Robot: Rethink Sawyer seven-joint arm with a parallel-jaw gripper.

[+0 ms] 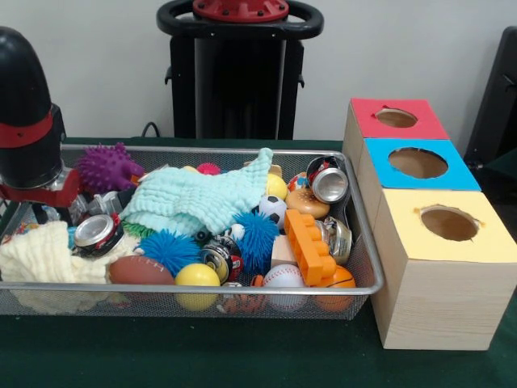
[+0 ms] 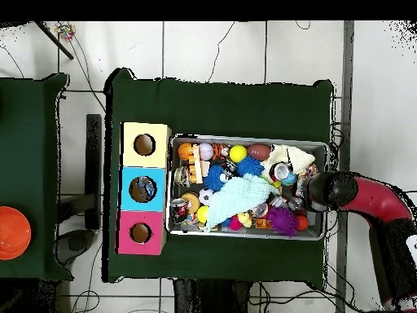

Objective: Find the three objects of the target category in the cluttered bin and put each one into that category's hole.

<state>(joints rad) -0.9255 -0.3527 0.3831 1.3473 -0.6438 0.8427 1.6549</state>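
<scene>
The silver wire-mesh bin (image 1: 202,288) is full of mixed things: soda cans (image 1: 329,184), a yellow ball (image 1: 197,276), a baseball (image 1: 283,276), a brown football (image 1: 139,270), blue spiky balls (image 1: 168,248), a purple spiky ball (image 1: 107,167), an orange brick (image 1: 308,246) and a mint cloth (image 1: 212,196). My gripper (image 1: 50,208) hangs low over the bin's left end in the front view, beside a tilted can (image 1: 98,234). The clutter hides its tips. In the overhead view the gripper (image 2: 313,193) is at the bin's (image 2: 244,137) right end.
Three wooden boxes stand beside the bin, each with a round hole on top: red (image 1: 396,119), blue (image 1: 418,164) and yellow (image 1: 449,224). A cream cloth (image 1: 36,259) lies in the bin's near left corner. An orange bowl (image 2: 12,232) sits on a side table.
</scene>
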